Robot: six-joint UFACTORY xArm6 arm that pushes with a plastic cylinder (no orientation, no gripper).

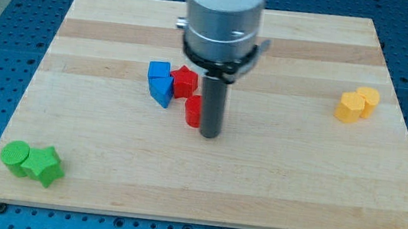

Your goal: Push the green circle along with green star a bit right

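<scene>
The green circle [15, 157] lies near the board's bottom left corner, touching the green star [43, 165] just to its right. My tip [209, 134] rests on the board near the middle, right beside a red block [193, 110] on its left. It is far up and to the right of the two green blocks.
A blue cube [159, 71] and a blue block [163, 90] touch a red star-like block [184, 81] left of my rod. Two yellow blocks [350, 107] [367, 98] sit together near the right edge. The wooden board [258, 182] lies on a blue pegboard table.
</scene>
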